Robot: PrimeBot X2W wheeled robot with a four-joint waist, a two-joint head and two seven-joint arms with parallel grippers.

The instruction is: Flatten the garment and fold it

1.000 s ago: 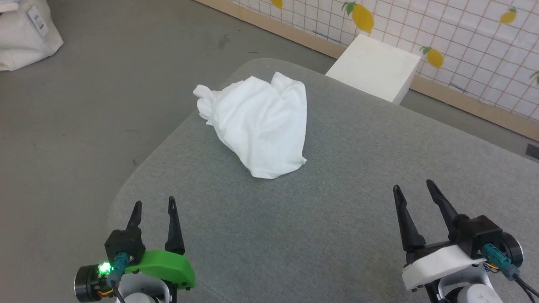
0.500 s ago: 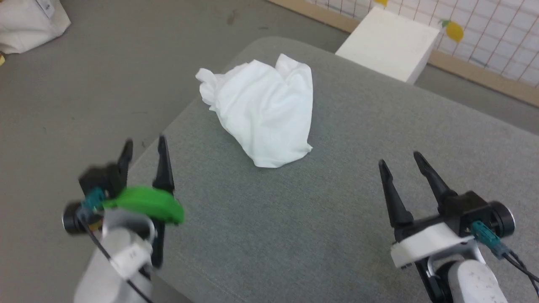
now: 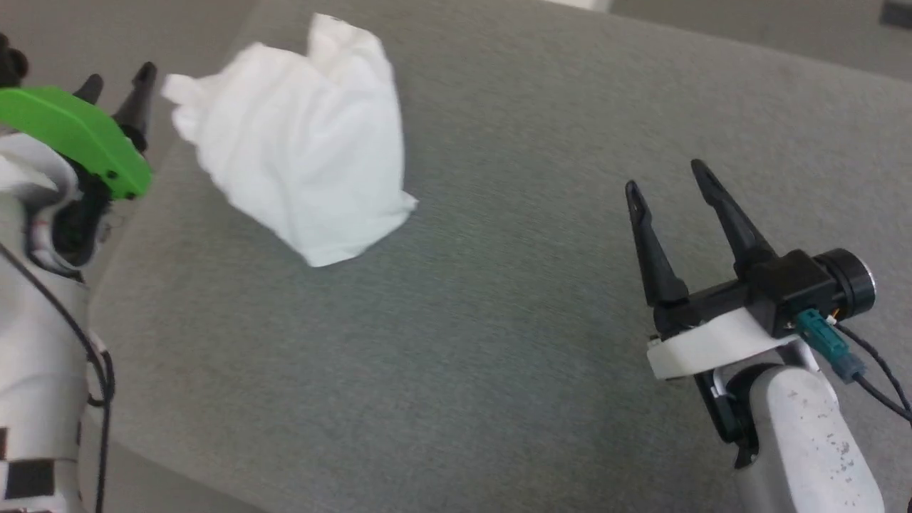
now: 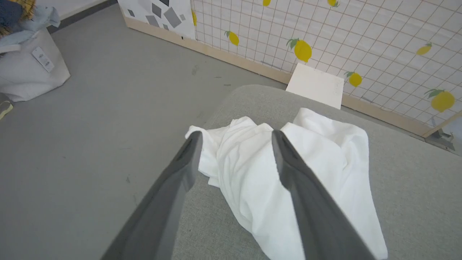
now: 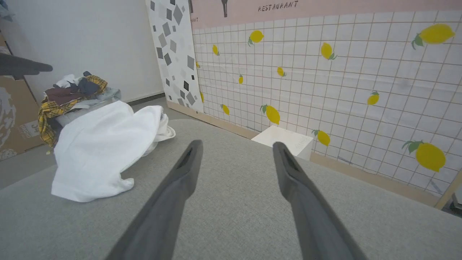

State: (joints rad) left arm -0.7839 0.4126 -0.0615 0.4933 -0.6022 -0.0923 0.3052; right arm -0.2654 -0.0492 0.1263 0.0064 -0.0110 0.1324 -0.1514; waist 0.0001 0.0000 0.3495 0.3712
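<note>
Garment: the garment, a white crumpled heap, lies in the upper left of the head view on the grey padded surface, close to that surface's rounded left edge.
Garment shape: a bunched, knotted end points to the upper left, and a smoother, wider lobe runs down to the lower right.
Left gripper: the left gripper is at the far upper left of the head view under a green cover. Its two dark fingers are spread wide with nothing between them.
Garment against left jaws: in the head view the fingertips sit just beside the bunched end. In the left wrist view the garment fills the gap between the two fingers and extends past the right one. Whether the tips touch the cloth cannot be told.
Right gripper: the right gripper is at the right of the head view, over bare padding, with its fingers wide apart and empty.
Garment against right jaws: they are well apart. In the right wrist view the garment lies at the left, clear of both fingers.
Surroundings: a white box stands on the floor beyond the padding, against a lemon-patterned wall. A heap of clothes is at the left of the right wrist view.
</note>
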